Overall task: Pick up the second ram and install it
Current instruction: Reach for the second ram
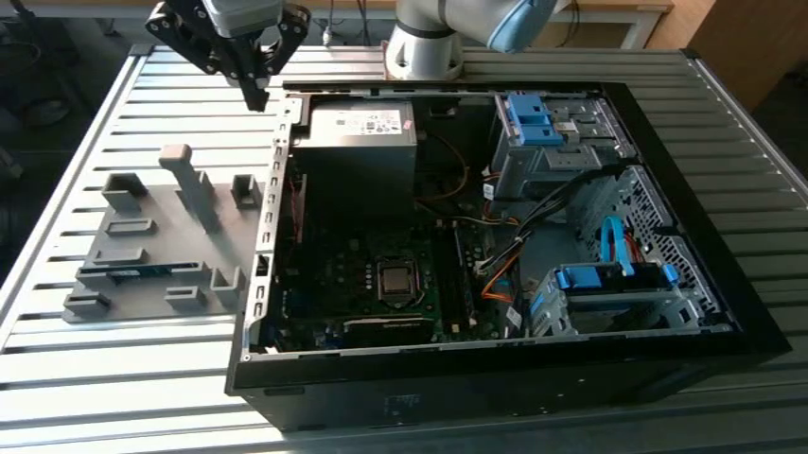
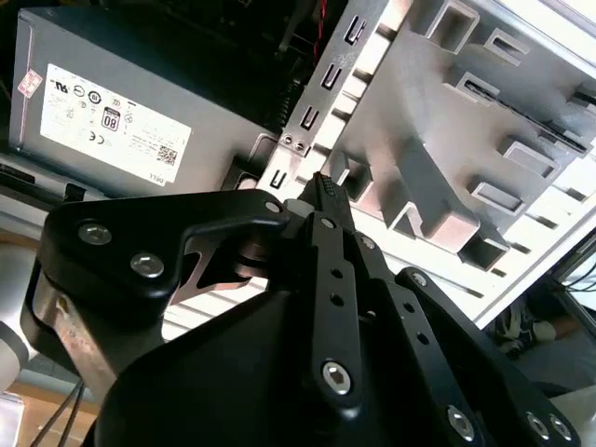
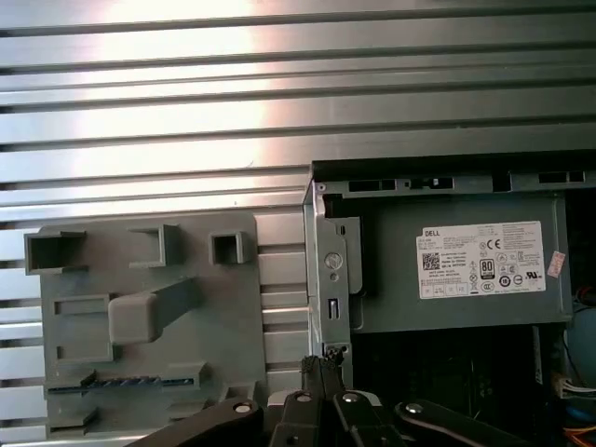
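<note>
Currently I have the gripper [image 1: 256, 93] hovering over the PC case [image 1: 505, 402] corner by the power supply [image 1: 358, 132], fingers together and empty, I think. The second ram [image 1: 131, 274] sits edge-up in a grey holder [image 1: 177, 248] slot on the tabletop [image 1: 127, 378], well apart from the gripper. The slot presumably keeps it graspable.

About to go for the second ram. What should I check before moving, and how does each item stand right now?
1. The gripper is empty: ok, nothing between its fingers.
2. Jaws open for the pick: not ok, they are shut.
3. The ram sits in the holder: ok, it lies in a slot.
4. The gripper is over the ram: not ok, it hangs by the case corner, well away from it.
5. Free slot on the motherboard: cannot tell.
</note>
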Tool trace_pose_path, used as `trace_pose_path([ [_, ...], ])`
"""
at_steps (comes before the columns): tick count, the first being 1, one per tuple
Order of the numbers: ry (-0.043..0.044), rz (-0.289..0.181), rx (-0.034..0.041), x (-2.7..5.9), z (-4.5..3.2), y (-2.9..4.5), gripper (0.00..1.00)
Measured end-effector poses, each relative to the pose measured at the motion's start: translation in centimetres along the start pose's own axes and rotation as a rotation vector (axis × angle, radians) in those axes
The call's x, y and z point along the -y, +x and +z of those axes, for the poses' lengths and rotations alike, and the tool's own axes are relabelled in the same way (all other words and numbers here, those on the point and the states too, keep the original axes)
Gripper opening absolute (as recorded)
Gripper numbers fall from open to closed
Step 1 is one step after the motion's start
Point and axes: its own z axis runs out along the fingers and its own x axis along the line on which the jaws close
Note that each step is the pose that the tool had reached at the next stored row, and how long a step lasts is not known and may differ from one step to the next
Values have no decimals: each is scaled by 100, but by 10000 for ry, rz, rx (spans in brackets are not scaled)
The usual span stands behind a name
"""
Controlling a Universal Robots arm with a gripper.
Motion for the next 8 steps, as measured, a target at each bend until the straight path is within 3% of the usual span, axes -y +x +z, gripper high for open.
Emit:
trace_pose_path([
  [8, 0, 0, -2, 3, 2, 34, 11],
])
